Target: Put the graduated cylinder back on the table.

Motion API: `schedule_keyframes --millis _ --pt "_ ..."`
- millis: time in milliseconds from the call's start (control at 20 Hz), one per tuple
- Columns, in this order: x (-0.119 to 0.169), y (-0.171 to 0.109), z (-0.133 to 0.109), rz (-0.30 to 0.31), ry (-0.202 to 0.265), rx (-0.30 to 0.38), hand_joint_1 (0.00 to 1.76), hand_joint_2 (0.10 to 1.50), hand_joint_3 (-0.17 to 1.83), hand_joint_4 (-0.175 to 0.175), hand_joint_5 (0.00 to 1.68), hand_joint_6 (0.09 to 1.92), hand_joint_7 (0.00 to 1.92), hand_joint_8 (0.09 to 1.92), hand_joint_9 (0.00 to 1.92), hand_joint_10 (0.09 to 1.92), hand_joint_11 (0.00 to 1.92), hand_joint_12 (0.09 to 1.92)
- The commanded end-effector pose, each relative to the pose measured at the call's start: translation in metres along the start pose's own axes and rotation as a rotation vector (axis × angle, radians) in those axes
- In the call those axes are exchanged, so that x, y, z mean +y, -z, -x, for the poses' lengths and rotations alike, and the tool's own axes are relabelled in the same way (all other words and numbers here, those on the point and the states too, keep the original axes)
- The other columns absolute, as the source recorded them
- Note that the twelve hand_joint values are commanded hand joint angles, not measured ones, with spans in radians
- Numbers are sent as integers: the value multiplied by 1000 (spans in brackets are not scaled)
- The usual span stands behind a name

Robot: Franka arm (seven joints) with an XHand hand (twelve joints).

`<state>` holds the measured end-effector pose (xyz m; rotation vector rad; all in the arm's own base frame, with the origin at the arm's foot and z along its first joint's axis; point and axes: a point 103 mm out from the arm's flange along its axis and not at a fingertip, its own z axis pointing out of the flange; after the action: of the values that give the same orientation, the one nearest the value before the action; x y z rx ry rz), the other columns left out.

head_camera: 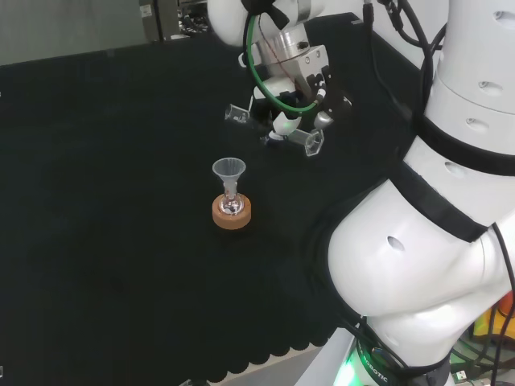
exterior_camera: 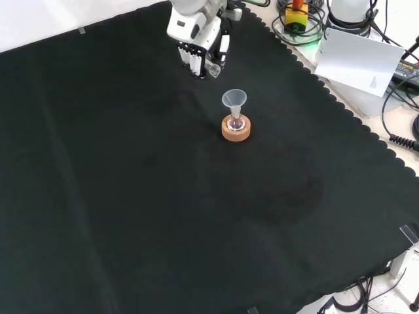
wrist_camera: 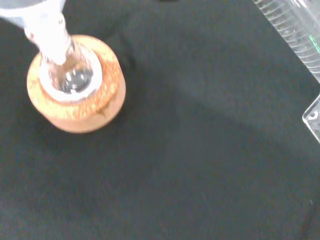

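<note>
My hand [head_camera: 291, 95] is curled around the cylinder [head_camera: 273, 125], which lies sideways above the cloth [head_camera: 121, 201]. I hold it away from the funnel [head_camera: 228, 170] so nothing is knocked.

Bench [exterior_camera: 131, 216] draped in black cloth [head_camera: 96, 241], scalloped along the edge. Resting directly on cloth: one cork ring [exterior_camera: 236, 129] [head_camera: 232, 213] [wrist_camera: 75, 100], toward the middle of the bench, carrying a small glass flask [head_camera: 232, 204] with a clear funnel [exterior_camera: 234, 99] upright in its neck.
</note>
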<state>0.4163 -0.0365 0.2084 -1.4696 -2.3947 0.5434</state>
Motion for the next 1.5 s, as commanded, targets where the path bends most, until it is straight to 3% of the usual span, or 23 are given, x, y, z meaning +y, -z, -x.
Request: schedule_keyframes --millis 50,450,950,1150,1500 --pt "14 1 23 142 35 141 1257 1117 1 -175 964 1023 992 1012 1391 87 1230 742" --pt "49 1 52 316 57 320 1257 1118 1 -175 962 1025 991 1014 1391 87 1229 743" --pt "108 3 84 426 118 429 1256 1118 1 -175 962 1027 989 1016 1385 87 1225 744" --pt "126 -6 93 496 112 505 1256 1120 1 -175 959 1029 986 1019 1382 87 1224 745" --pt "151 -14 102 526 147 577 1253 1125 2 -175 946 1049 973 1040 1379 87 1219 751"
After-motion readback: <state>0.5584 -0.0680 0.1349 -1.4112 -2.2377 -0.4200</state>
